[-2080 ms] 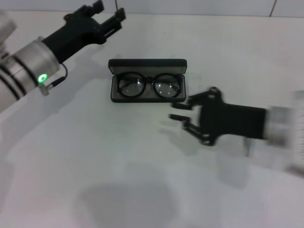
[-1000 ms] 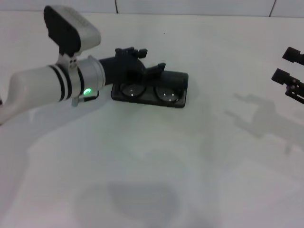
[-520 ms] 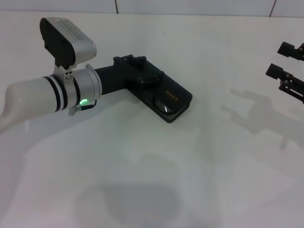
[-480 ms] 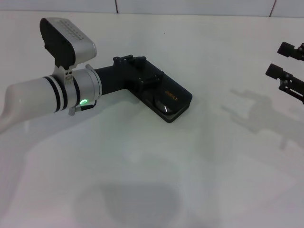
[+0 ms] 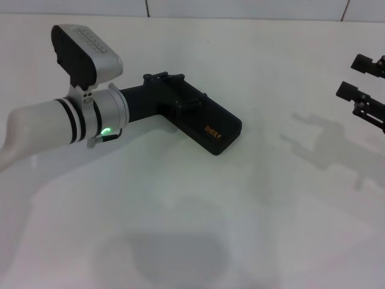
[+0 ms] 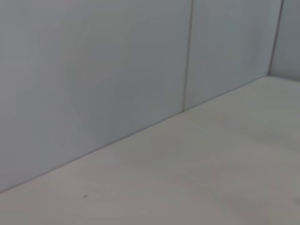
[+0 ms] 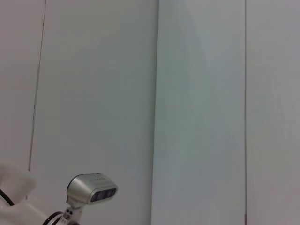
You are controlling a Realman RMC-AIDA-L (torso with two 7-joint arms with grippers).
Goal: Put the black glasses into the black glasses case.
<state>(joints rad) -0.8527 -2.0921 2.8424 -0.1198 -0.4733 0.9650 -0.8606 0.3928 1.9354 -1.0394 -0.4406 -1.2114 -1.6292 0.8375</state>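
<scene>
Lying shut on the white table (image 5: 198, 217), the black glasses case (image 5: 207, 123) shows orange lettering on its lid; the black glasses are hidden, presumably inside, though that cannot be seen; the left gripper (image 5: 174, 90) rests on the case's far end, its fingers apart; well right of the case, the right gripper (image 5: 360, 77) is cut off, fingers spread.

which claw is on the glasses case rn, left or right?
The left claw: it rests on the lid of the black glasses case. The right claw hangs apart at the table's far right edge.
</scene>
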